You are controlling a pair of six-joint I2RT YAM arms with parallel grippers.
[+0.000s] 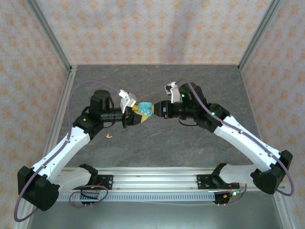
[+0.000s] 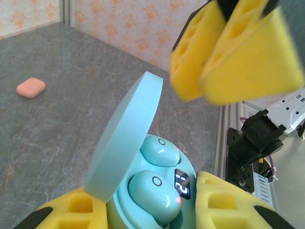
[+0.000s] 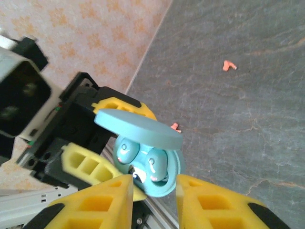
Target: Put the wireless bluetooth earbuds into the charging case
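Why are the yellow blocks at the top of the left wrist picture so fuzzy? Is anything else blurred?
Left wrist view: the right gripper is close to the lens and smeared, while the open teal charging case and its lit display are crisp. Right wrist view: that gripper's fingers look slightly soft. Top view: even light, no glare.

Setting: we take this for a robotics lab test cell, not a home. Evidence: aluminium frame posts [image 1: 50,36] holding patterned wall panels [image 1: 157,28] on three sides, a grey stone-look tabletop [image 1: 190,143], a slotted aluminium rail [image 1: 157,179] carrying two arm bases, and exposed wiring [image 1: 88,194] along it.
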